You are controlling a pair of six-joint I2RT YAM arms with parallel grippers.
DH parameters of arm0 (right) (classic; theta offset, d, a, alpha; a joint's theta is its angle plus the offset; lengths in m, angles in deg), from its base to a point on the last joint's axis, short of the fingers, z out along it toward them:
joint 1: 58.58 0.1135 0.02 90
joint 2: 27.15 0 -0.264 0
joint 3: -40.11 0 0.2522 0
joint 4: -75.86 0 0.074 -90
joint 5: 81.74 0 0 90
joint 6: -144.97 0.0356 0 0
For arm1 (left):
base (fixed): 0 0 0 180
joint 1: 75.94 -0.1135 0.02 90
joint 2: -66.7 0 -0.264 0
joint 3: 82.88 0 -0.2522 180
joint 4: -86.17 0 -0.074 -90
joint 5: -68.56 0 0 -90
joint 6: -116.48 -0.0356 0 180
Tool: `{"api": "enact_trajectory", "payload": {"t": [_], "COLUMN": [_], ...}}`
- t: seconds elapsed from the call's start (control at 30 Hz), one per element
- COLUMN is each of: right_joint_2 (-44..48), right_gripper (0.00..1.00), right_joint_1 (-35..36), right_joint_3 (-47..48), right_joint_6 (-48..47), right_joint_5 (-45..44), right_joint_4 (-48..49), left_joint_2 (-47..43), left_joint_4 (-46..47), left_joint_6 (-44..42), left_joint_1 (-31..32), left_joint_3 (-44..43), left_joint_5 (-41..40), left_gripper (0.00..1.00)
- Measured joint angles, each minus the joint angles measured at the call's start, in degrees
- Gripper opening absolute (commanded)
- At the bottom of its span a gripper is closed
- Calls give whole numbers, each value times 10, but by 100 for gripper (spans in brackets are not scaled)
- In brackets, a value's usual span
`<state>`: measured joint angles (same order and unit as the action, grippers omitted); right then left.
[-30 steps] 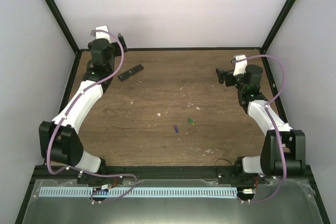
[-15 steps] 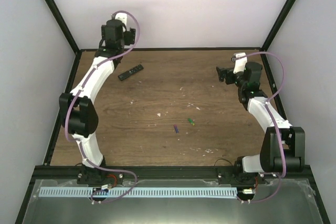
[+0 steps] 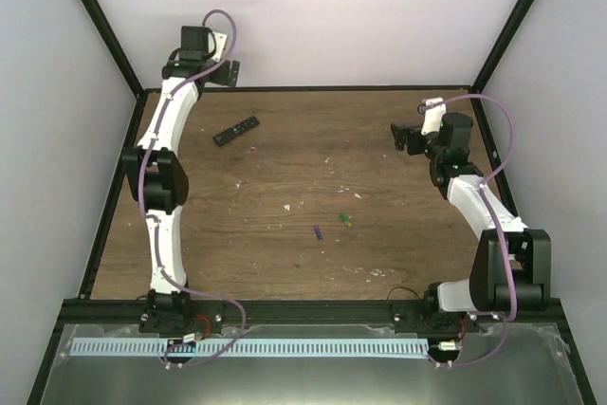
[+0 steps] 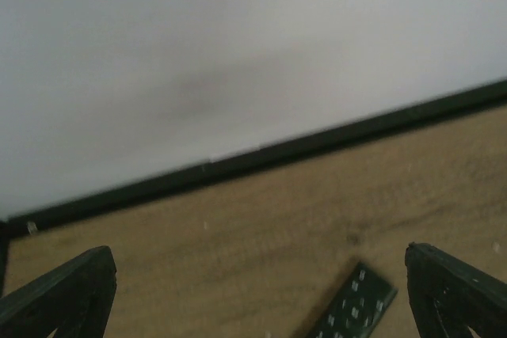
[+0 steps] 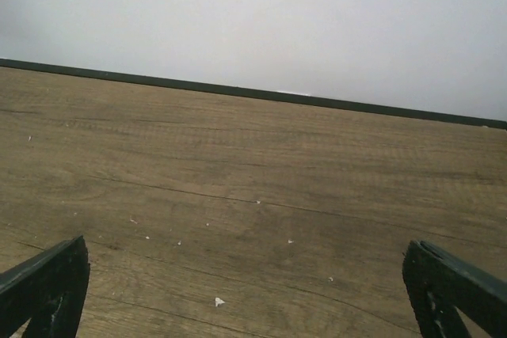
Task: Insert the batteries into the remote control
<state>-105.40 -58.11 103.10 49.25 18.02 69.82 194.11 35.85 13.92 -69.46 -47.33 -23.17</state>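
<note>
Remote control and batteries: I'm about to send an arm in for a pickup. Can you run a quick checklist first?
1. Left gripper open and empty: ok.
2. Right gripper open and empty: ok.
3. Remote control lying free on the table, buttons up: ok.
4. Green battery and purple battery loose, apart from each other, mid-table: ok.
5. Remote's battery compartment open: cannot tell; its back is hidden.
6. A gripper lined up over a target: not ok; the left one is up by the back wall, with the remote only at the bottom edge of its wrist view.
</note>
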Motion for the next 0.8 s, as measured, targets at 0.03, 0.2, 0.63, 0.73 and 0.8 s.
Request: {"api": "enact_trajectory", "payload": {"t": [0.03,0.2,0.63,0.73,0.8], "right_joint_2": [0,0,0,-2,-7], "right_gripper": [100,100,100,100,100], "right_joint_1": [0,0,0,0,0], "right_joint_3": [0,-1,-2,-2,-2], "right_joint_6": [3,8,9,8,8], "right_joint_5": [0,3,3,3,3], "right_joint_4": [-2,-13,-31,-35,-37], "left_joint_2": [7,40,131,140,143], "left_joint_4": [-20,-82,-142,-156,-162], "left_joint_6": [4,6,6,5,5], "left_joint_1": [-10,-36,-23,-23,-24], "left_joint_3": [0,2,6,6,6], "left_joint_5": [14,49,100,103,104], "left_gripper": [100,99,100,99,99]}}
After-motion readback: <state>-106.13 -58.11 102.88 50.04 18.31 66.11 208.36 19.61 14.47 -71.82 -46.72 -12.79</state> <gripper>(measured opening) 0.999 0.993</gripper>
